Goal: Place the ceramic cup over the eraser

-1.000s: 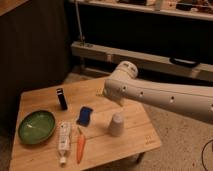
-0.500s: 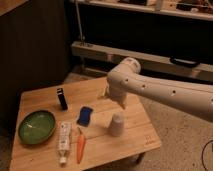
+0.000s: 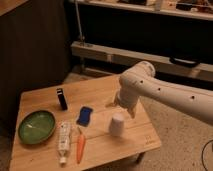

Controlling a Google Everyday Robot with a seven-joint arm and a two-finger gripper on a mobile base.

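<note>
The ceramic cup, small and white-grey, stands on the wooden table near its right front part. The eraser, a small black upright block, stands at the table's back left, well apart from the cup. My gripper hangs at the end of the white arm, just above and slightly behind the cup, not touching it. It holds nothing that I can see.
A blue flat pad lies between eraser and cup. A green bowl sits at the front left, with a white tube and a carrot beside it. A low shelf rail runs behind the table.
My gripper has moved right and forward, from over the table's middle to just above the cup. The objects on the table have not moved.
</note>
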